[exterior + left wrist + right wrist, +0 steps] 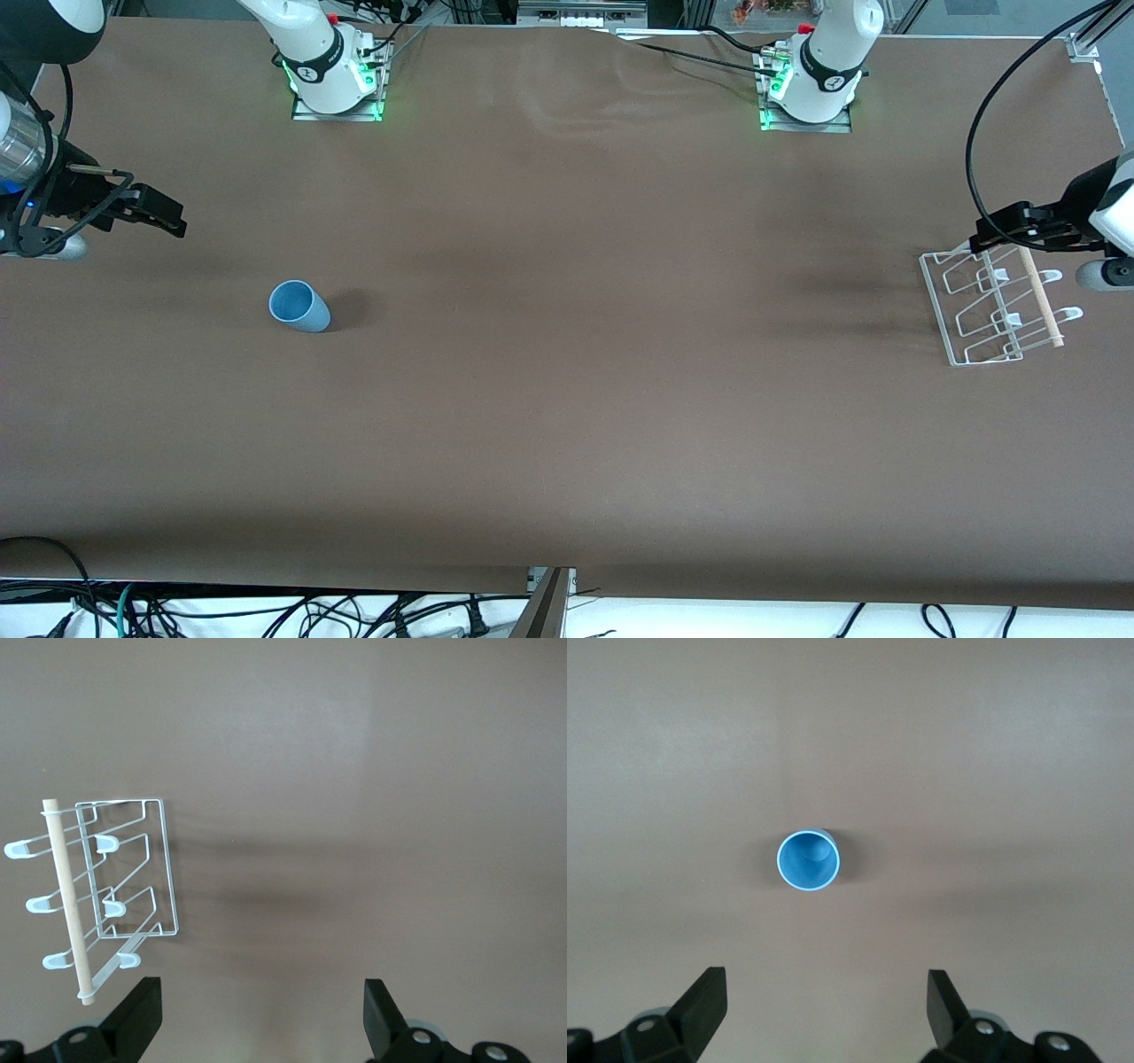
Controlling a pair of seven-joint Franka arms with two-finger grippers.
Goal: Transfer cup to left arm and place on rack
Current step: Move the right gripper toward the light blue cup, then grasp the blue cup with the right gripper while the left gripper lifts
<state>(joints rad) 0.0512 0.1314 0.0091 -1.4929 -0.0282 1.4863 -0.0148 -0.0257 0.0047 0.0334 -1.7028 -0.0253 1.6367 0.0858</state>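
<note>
The light-blue cup [299,306] stands upright, mouth up, on the brown table toward the right arm's end; the right wrist view shows it from above [807,860]. My right gripper [158,211] [826,985] is open and empty in the air over bare table, apart from the cup. The white wire rack [990,306] with its wooden rod [1042,297] sits at the left arm's end and holds nothing. It also shows in the left wrist view [127,875]. My left gripper [999,232] is open and empty over bare table beside the rack [263,994].
The brown cloth-covered table [585,372] stretches wide between cup and rack. The right arm's base [335,75] and the left arm's base [811,84] stand along its farthest edge. Cables [266,611] hang below the table's nearest edge.
</note>
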